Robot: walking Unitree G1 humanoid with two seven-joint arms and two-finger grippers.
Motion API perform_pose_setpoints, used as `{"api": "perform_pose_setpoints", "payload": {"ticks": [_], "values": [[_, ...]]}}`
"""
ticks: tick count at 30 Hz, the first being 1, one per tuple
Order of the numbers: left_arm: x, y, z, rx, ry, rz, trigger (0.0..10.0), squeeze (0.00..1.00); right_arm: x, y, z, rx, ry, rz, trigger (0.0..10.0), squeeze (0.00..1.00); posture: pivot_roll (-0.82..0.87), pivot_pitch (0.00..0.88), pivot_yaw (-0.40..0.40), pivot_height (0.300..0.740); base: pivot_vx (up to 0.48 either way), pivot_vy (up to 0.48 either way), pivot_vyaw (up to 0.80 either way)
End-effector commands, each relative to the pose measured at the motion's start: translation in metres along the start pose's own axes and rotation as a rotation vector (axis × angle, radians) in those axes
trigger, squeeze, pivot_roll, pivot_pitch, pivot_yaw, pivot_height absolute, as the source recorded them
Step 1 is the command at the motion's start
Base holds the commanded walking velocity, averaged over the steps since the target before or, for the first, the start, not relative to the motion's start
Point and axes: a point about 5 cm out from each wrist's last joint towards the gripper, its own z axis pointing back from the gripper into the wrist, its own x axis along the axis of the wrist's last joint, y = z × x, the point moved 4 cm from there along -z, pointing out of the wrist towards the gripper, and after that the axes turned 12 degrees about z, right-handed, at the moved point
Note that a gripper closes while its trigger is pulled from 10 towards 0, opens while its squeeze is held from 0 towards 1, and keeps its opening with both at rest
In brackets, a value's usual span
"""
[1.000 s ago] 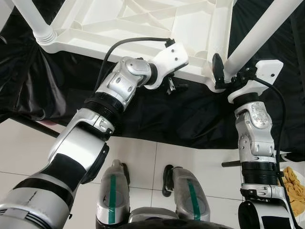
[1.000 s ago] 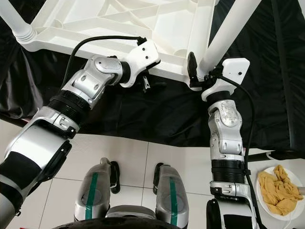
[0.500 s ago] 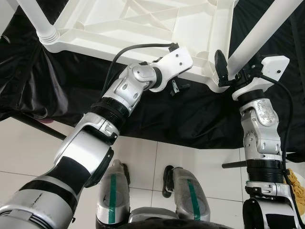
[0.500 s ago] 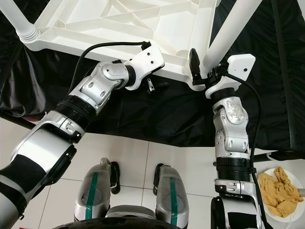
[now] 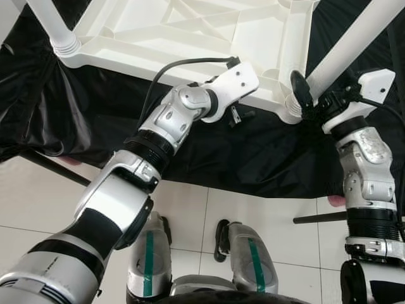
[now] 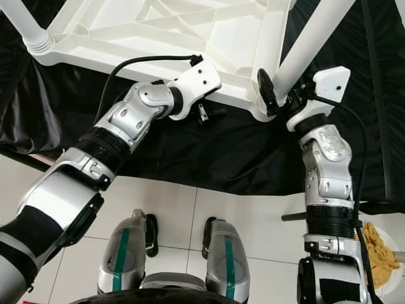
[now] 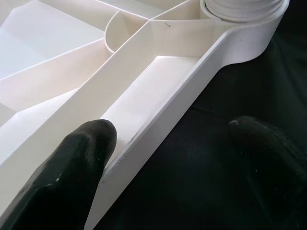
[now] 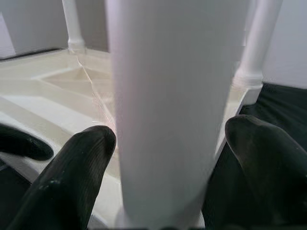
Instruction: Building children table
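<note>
The right end effector (image 6: 278, 88) has swung toward 1 o'clock with the white leg (image 6: 310, 41), its wrist leaning further right; the left end effector (image 6: 205, 114) crept slightly rightward along the tabletop (image 6: 158, 28) rim.

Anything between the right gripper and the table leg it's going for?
Nothing visible. The right gripper already straddles the table leg, one finger on each side, fingers open. The left gripper straddles the tabletop rim.

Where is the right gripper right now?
In the left eye view the right gripper is on the right, its open fingers either side of the white leg at the upturned table's near right corner.
</note>
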Motion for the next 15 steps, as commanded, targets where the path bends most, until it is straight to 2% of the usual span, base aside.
{"api": "perform_pose_setpoints", "payload": {"ticks": [1, 2, 3, 4, 5, 15], "values": [[-0.014, -0.003, 0.000, -0.010, 0.048, 0.019, 10.0, 0.00, -0.003, -0.002, 0.000, 0.006, 0.007, -0.027, 6.7, 0.00, 0.00, 0.079, -0.029, 0.740, 0.000, 0.000, 0.00], [-0.014, -0.003, 0.000, -0.009, 0.047, 0.018, 10.0, 0.00, -0.006, -0.002, 0.000, 0.017, 0.014, -0.038, 3.0, 0.00, 0.00, 0.081, -0.031, 0.740, 0.000, 0.000, 0.00], [-0.013, -0.003, 0.000, -0.008, 0.045, 0.014, 10.0, 0.00, -0.010, 0.000, -0.001, 0.042, 0.026, -0.050, 0.6, 0.00, 0.00, 0.081, -0.031, 0.740, 0.000, 0.000, 0.00], [-0.013, -0.003, 0.000, -0.008, 0.045, 0.014, 10.0, 0.00, -0.010, 0.000, -0.001, 0.042, 0.026, -0.050, 0.6, 0.00, 0.00, 0.081, -0.031, 0.740, 0.000, 0.000, 0.00], [-0.013, -0.003, 0.000, -0.008, 0.044, 0.013, 10.0, 0.00, -0.012, 0.001, -0.001, 0.051, 0.031, -0.047, 0.0, 0.00, 0.00, 0.081, -0.031, 0.740, 0.000, 0.000, 0.00], [-0.010, -0.001, 0.002, -0.003, 0.038, 0.004, 10.0, 0.00, -0.019, 0.007, -0.003, 0.104, 0.044, -0.120, 0.0, 0.00, 0.01, 0.079, -0.034, 0.740, 0.000, 0.000, 0.00]]}}
